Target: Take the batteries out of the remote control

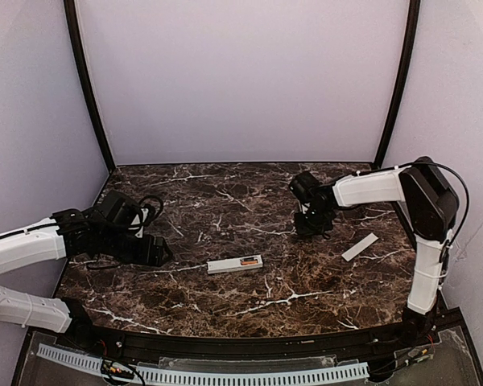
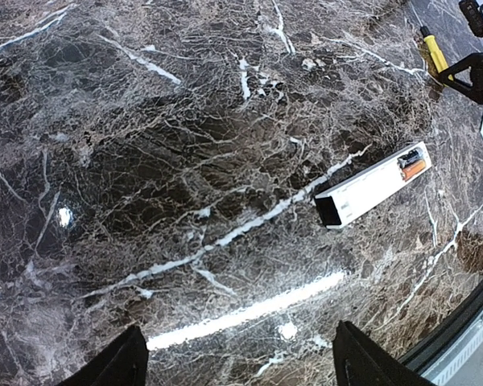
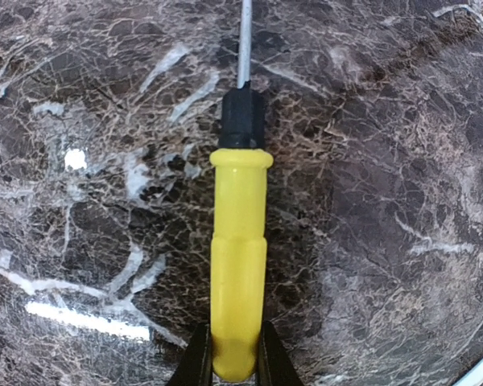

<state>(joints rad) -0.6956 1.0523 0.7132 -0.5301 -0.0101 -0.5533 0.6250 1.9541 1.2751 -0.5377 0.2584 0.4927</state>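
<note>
Dark marble with white veins covers the counter [image 1: 225, 201], closed in by pale lilac walls. Just below the middle of the overhead view lies the remote control [image 1: 234, 264], flat and back up. The batteries [image 1: 249, 261] show as an orange-red spot in the open bay at its right end. A white cover strip [image 1: 360, 247] lies tilted at the right of that view, well apart from the remote control.

At the left, the left hand [image 2: 241, 363] sits low over the marble, its fingers [image 2: 117, 366] spread wide with nothing between them. In its wrist view the remote control is off to the upper right.

Right of centre, the right hand [image 1: 312, 227] points down. Its wrist view shows both dark fingertips [image 3: 195, 362] pinching the butt of a yellow screwdriver [image 3: 238, 265], whose black collar and metal shaft run to the top edge.
</note>
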